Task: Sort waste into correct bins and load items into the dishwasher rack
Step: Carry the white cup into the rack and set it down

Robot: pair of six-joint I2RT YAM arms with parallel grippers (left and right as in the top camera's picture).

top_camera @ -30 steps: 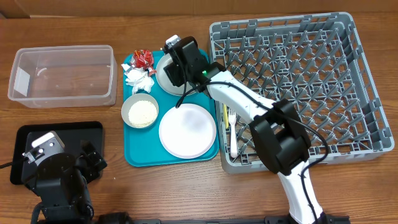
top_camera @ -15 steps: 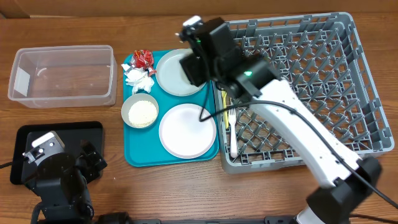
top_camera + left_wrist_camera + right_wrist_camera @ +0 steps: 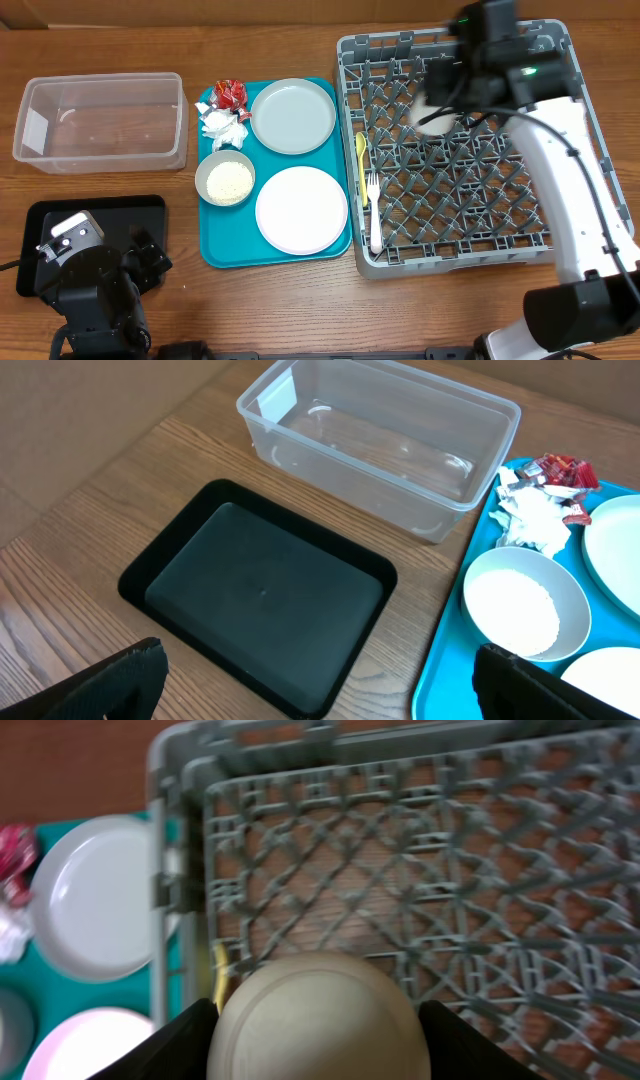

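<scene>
My right gripper (image 3: pixel 440 108) is shut on the small white cup (image 3: pixel 437 119), held bottom-up (image 3: pixel 318 1020) above the dishwasher rack (image 3: pixel 590 200). A yellow spoon (image 3: pixel 361 160) and a white fork (image 3: pixel 373 215) lie in the rack's left edge. The grey plate (image 3: pixel 292 115), the white plate (image 3: pixel 301 208), a cream bowl of rice grains (image 3: pixel 225 180), the napkin (image 3: pixel 222 125) and red wrappers (image 3: pixel 230 94) sit on the teal tray. My left gripper (image 3: pixel 320 690) is open and empty by the black tray (image 3: pixel 260 595), near the clear tub (image 3: pixel 380 440).
The teal tray (image 3: pixel 225 245) lies between the bins and the rack. The clear tub (image 3: pixel 100 120) stands at the far left, with the black tray (image 3: pixel 95 210) in front of it. The right arm stretches over the rack's right side.
My right gripper has lifted the cup off the grey plate and carried it right, over the rack. The left arm has not moved.
</scene>
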